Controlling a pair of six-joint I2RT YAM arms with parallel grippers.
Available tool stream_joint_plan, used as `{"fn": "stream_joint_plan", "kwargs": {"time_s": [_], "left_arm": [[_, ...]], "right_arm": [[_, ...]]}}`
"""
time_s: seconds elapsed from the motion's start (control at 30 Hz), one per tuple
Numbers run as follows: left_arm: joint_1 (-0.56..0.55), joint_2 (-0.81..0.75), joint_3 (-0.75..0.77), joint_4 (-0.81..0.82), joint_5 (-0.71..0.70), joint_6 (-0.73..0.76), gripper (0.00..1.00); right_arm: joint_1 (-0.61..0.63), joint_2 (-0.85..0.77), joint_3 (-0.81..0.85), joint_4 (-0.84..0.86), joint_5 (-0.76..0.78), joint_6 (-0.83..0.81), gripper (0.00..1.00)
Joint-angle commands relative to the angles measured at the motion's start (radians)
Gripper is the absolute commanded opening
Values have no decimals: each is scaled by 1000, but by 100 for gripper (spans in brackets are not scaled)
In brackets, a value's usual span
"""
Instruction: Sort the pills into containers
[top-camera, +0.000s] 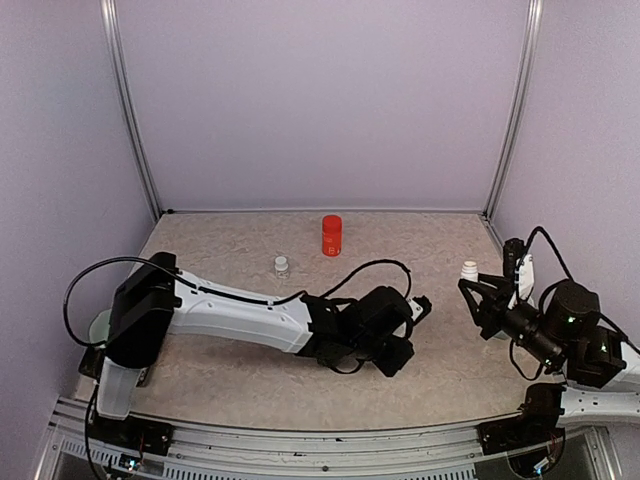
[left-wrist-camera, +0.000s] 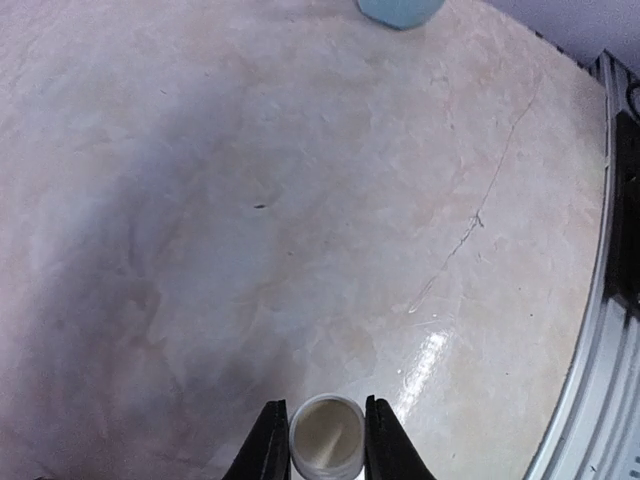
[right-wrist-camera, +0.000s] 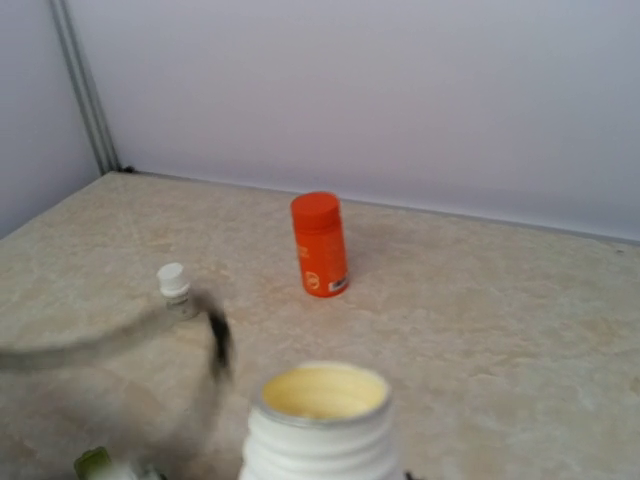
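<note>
Left fingers (left-wrist-camera: 268, 445) pinch bottle cap; right fingers (top-camera: 480, 295) grip open bottle (right-wrist-camera: 322, 420). Risk: bottle tilts, contents spill onto bench (left-wrist-camera: 300, 200).

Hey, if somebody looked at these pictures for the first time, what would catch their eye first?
The bright orange bottle standing upright near the back of the table draws the eye first. Then the left arm stretched across the middle, its left pincer closed on a small round white bottle cap. At the right edge, the right pincer holds an open white bottle.
</note>
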Motion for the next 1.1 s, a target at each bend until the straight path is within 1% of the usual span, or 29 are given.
{"fn": "stream_joint_plan", "kwargs": {"time_s": [0.0,0.1,0.23,0.4,0.53,0.67,0.8,1.07], "left_arm": [[65,-201,-118,97,48,-73,21],[105,-324,-224,135,62,-99,21],[163,-445,-351,186,102,-148,21],[249,-526,-482,224,173,-212,23],[329,-526,-568,266,282,-282,26],[383,-493,-614,259,323,-314,27],[416,-486,-673,308,374,-345,27],[423,-469,-714,302,332,-335,30]], "right_arm": [[4,19,-80,154,-64,-33,29],[5,44,-145,263,-101,-40,29],[4,149,-206,407,-155,-52,29],[4,328,-245,589,-218,-69,29],[4,434,-257,716,-262,-76,29],[4,490,-250,755,-290,-81,29],[4,511,-247,757,-297,-81,29],[5,500,-261,757,-302,-73,29]]}}
